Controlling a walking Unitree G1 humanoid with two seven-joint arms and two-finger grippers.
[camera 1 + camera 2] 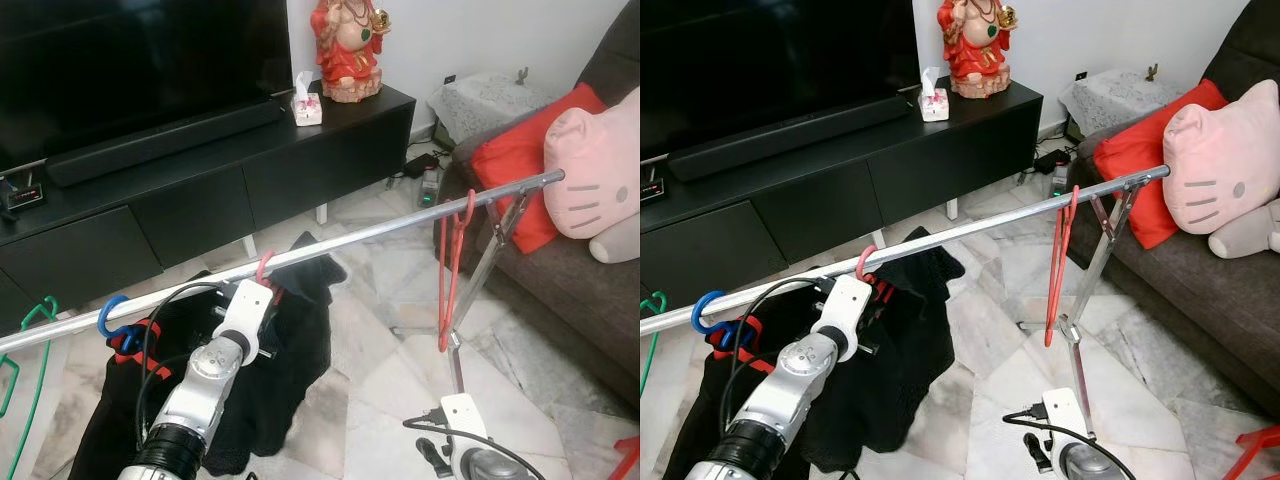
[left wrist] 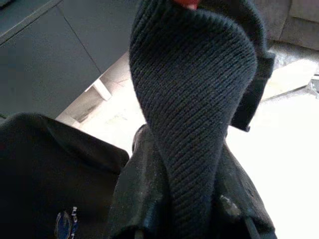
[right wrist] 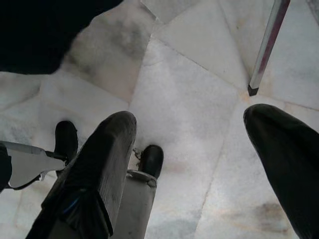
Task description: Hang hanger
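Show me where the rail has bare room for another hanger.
The rail is bare between the pink hook, where the left gripper holds the black garment, and the red hanger. Left of the pink hook it is crowded: blue hook, green hanger.

At the top of the frame I see a red seated figurine on the long black TV cabinet, with a white tissue box just beside it and a black soundbar lying in front of the dark television screen. On the right, a pink cat-face plush cushion and a red pillow sit on the dark brown sofa. Pale marble floor tiles fill the lower centre.
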